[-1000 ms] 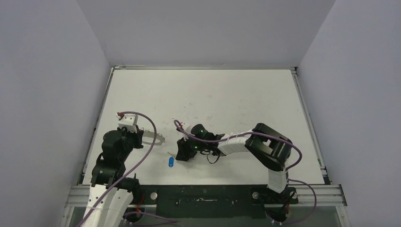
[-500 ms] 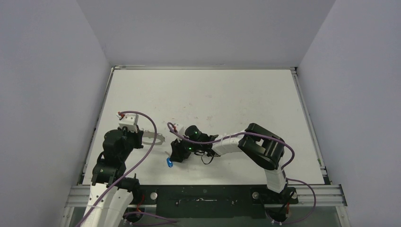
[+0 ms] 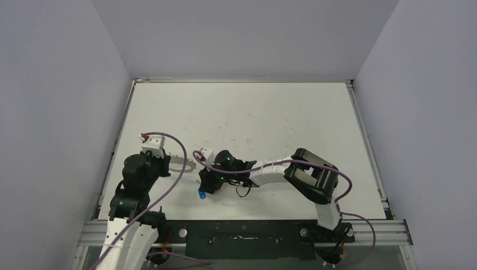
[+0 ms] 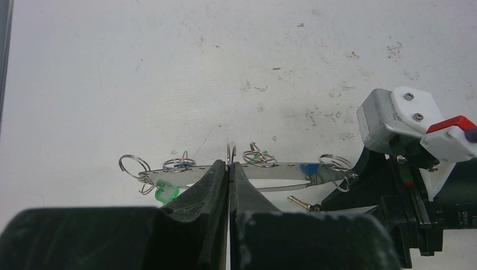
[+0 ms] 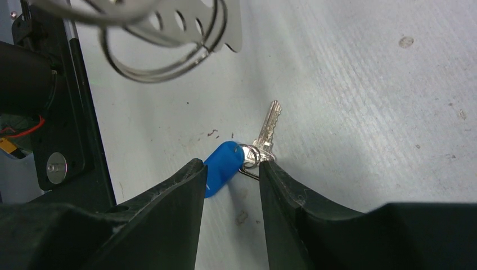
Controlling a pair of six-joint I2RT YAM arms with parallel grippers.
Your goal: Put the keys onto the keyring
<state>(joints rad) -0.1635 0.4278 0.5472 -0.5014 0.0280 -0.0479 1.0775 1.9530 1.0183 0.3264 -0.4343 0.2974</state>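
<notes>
The keyring (image 4: 281, 169), a flat silvery hoop with small split rings on its rim, hangs edge-on well above the table. My left gripper (image 4: 229, 164) is shut on its near rim. A green key tag (image 4: 164, 191) dangles from its left end. The blue key (image 5: 222, 169), a blue tag joined by a small ring to a silver blade (image 5: 269, 129), sits between the fingers of my right gripper (image 5: 230, 166). One finger is beside the tag and the other beside the key's head. In the top view the right gripper (image 3: 203, 187) is just right of the keyring (image 3: 183, 164), with the blue key (image 3: 200, 194) below it.
The table's near edge with its black rail (image 3: 242, 233) lies close below the blue key. The right arm (image 3: 309, 177) stretches leftward across the front of the table. A purple cable (image 3: 177, 152) loops over the left wrist.
My right gripper has moved left toward the keyring and stayed part open around the blue key, which shifted a little left. The left gripper and keyring have stayed still.
</notes>
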